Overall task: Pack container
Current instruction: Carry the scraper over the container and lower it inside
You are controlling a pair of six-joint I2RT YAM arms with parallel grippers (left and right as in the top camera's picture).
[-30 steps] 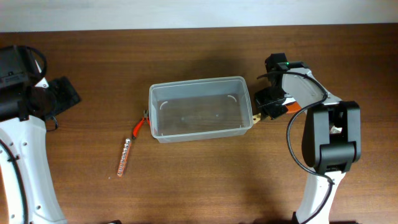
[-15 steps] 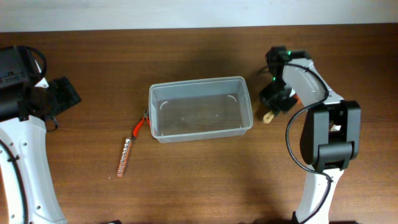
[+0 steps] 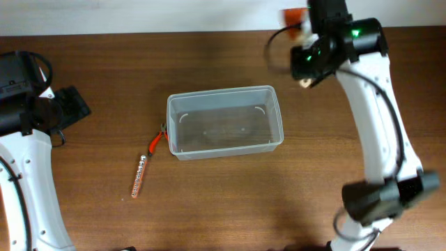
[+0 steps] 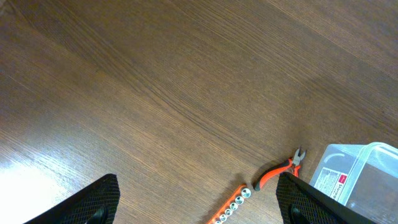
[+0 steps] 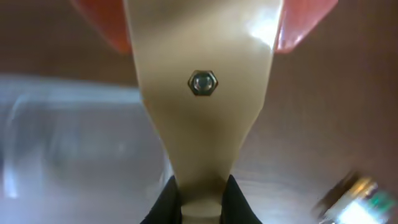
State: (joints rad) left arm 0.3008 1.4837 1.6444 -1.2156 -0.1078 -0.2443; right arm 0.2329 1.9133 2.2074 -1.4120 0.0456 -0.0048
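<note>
The container is a clear rectangular tub and sits empty at the table's middle. Its corner shows in the left wrist view, and it is a blur in the right wrist view. My right gripper is raised high beyond the tub's far right corner. It is shut on the narrow end of a beige tool with orange parts, which also shows in the overhead view. My left gripper is open and empty at the far left, well away from the tub.
Red-handled pliers lie against the tub's left end and also show in the left wrist view. An orange rail of sockets lies just below them; the left wrist view shows it too. A blurred small object lies at the lower right.
My right arm has lifted the beige and orange tool from beside the tub's right end and risen toward the far edge. The left arm has not moved.
</note>
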